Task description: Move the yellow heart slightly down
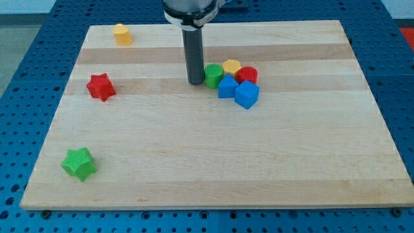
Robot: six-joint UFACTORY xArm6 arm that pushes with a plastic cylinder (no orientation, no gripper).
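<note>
**Yellow heart waited far from my tip**

The yellow heart (121,33) stood near the top left corner of the counter (207,162), well apart from everything else. I judged it to be the heart by its notched top. The other yellow block (231,66) in the cluster looked more like a hexagon.

To do the step well, my tip (196,82) had to travel to the view's left and top and come just above the heart, where little room was left before the counter's edge. Then a short, centred push toward the view's bottom would be enough. A long push would carry it too far, toward the red star (100,87).

The rod stood upright, and my tip rested on the counter just beside the green round block (213,76), on its left side; whether they touched, I could not tell. The arm carried no gripper, so nothing was held.
</note>
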